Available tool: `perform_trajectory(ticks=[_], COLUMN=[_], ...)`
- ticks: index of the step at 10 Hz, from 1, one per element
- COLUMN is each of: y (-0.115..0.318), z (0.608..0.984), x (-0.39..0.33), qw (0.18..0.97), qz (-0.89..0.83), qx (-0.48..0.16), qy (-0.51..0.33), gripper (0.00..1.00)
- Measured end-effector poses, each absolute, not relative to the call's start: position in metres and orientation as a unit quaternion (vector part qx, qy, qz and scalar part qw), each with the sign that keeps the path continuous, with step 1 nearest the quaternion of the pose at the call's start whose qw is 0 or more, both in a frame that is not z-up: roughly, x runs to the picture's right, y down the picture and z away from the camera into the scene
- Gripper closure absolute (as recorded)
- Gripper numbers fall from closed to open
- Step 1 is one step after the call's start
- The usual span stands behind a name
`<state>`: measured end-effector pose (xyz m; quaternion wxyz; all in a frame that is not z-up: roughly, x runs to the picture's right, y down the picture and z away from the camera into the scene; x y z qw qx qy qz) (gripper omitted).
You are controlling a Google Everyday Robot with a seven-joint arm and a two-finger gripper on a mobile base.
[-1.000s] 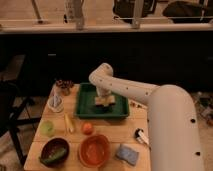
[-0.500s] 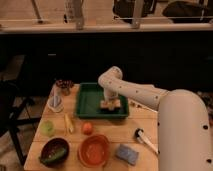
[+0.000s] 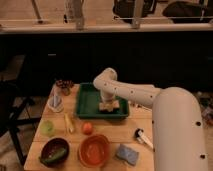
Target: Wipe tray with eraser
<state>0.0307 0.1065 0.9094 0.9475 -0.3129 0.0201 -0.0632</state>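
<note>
Here's the large shallow square green plastic tray [image 3: 89,102] at the back of the wooden table [image 3: 115,134], and inside it, toward its front right part, sits the small tan rectangular eraser [image 3: 108,106]. Down front, the round orange bowl [image 3: 94,150] looks bare inside, while the dark bowl [image 3: 54,151] at the left holds something green. Between them and the tray lie a small orange ball [image 3: 87,128] and a yellow stick-shaped item [image 3: 69,123]; a blue sponge [image 3: 127,154] and a white long-handled brush [image 3: 143,138] lie to the right.

The white arm [image 3: 130,94] reaches in from the right, bends at the elbow over the tray and drops straight down. The gripper [image 3: 108,103] is clenched on the eraser, pressing it to the tray floor.

Compared with half a second ago, arm and eraser have slid toward the tray's front right.
</note>
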Motion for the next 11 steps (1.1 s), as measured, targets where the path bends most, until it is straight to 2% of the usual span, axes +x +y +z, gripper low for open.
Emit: perform_trajectory(ticks=[11], y=[0.1083], z=[0.9155], x=[0.0203], qw=[0.944], qz=[-0.081], qx=[-0.319], qy=[0.013], gripper=[1.0])
